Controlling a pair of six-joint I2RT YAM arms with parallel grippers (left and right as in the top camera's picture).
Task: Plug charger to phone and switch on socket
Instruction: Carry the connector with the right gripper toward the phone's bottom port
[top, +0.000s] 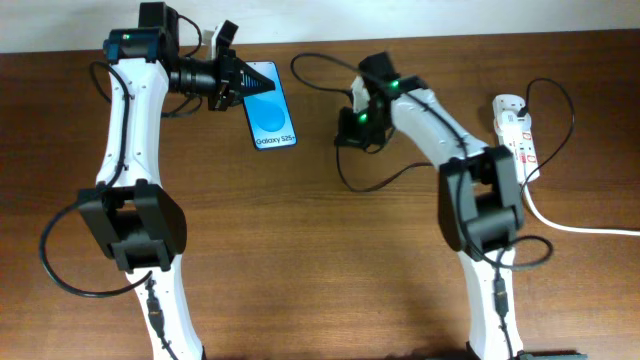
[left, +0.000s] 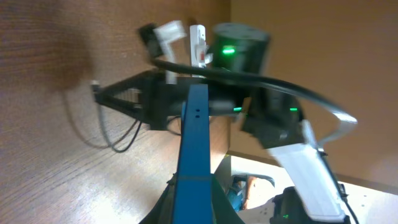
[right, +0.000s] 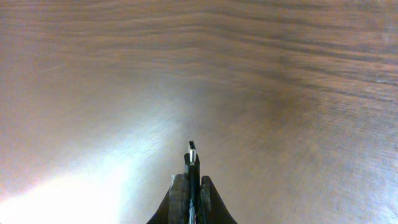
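Note:
The phone (top: 270, 108), with a blue "Galaxy S25+" screen, is at the back left of the wooden table. My left gripper (top: 238, 86) is shut on its upper left edge. In the left wrist view the phone (left: 195, 137) shows edge-on between the fingers (left: 194, 190). My right gripper (top: 351, 130) is to the right of the phone, apart from it, and shut on the charger's plug (right: 192, 153). The tip sticks out past the jaws (right: 191, 186). The thin black charger cable (top: 372, 186) loops on the table. The white socket strip (top: 517, 132) lies at the far right.
The strip's thick white cord (top: 580, 228) runs off the right edge. Thin black cable (top: 320, 58) (top: 565, 100) also arcs behind the right arm and near the strip. Both arm bases stand at the front of the brown table (top: 300, 270).

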